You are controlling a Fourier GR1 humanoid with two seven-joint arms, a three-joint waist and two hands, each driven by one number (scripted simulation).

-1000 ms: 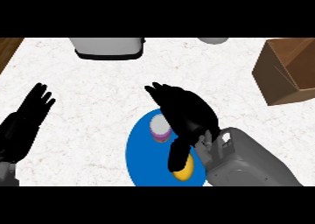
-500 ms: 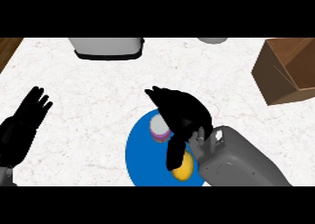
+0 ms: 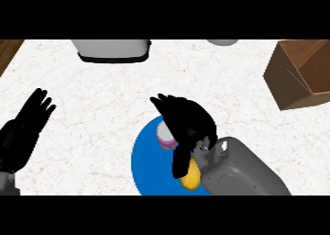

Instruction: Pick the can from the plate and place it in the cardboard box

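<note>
Right hand point(image 3: 186, 121) hovers over the blue plate point(image 3: 146, 160), fingers point(image 3: 169, 104) spread, holding nothing; the can point(image 3: 166, 137) peeks from beneath them, cardboard box point(image 3: 306, 75) far right. Left hand point(image 3: 25, 126) rests open.

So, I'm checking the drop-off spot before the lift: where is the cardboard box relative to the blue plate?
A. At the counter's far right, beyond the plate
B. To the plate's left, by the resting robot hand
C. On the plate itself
A: the cardboard box sits at the counter's far right edge, well apart from the blue plate near the lower middle.
</note>
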